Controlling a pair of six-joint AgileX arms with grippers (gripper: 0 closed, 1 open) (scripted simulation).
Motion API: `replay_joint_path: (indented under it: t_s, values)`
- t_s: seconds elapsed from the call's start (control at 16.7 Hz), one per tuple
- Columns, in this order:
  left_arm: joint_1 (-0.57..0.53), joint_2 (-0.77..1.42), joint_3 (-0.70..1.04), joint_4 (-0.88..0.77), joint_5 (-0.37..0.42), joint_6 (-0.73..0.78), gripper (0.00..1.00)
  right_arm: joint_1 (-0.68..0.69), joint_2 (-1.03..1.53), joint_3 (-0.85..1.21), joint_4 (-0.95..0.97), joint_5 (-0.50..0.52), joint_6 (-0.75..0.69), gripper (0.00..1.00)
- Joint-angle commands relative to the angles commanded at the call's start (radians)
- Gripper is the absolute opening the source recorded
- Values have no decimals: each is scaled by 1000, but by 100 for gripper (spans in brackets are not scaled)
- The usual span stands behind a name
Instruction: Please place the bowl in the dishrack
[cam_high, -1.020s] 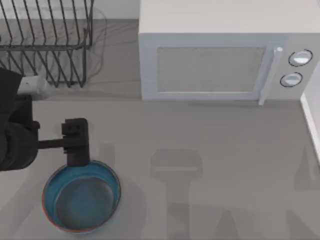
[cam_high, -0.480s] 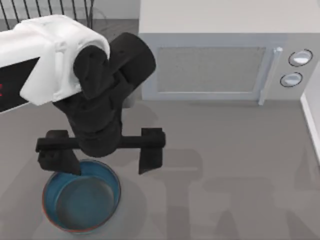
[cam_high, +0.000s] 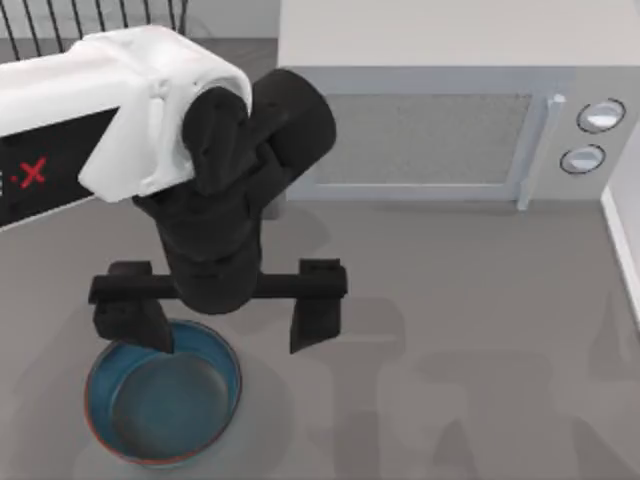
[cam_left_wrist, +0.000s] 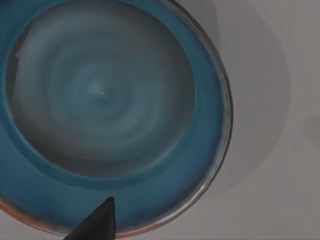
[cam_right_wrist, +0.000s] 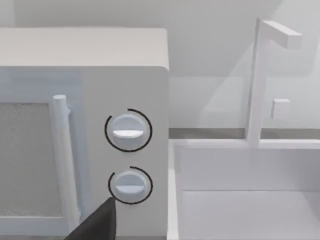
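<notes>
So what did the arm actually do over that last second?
The left arm swung in from the top view's left edge over the table, and its end effector spread wide open: one finger over the bowl rim, the other outside it. Nothing is held. The bowl, microwave and dishrack stayed put.

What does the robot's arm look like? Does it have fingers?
The left arm has a white shell with a red mark on a black panel, then bulky black rounded parts. Its left gripper is a black crossbar with two blocky black fingers. The right arm's dark fingertip faces the microwave.
</notes>
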Motion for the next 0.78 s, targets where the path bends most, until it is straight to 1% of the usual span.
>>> replay_joint_path:
  t_s: [0.18,0.42,0.54,0.78]
  values:
    - [-1,24,-53,71,0,2,100,0,0,0,0,0,0,100]
    - [-1,88,-179,281,0,3,100,0,0,0,0,0,0,100]
    - [-1,115,-233,355,0,4,100,0,0,0,0,0,0,100]
    - [-1,129,-262,390,0,4,100,0,0,0,0,0,0,100]
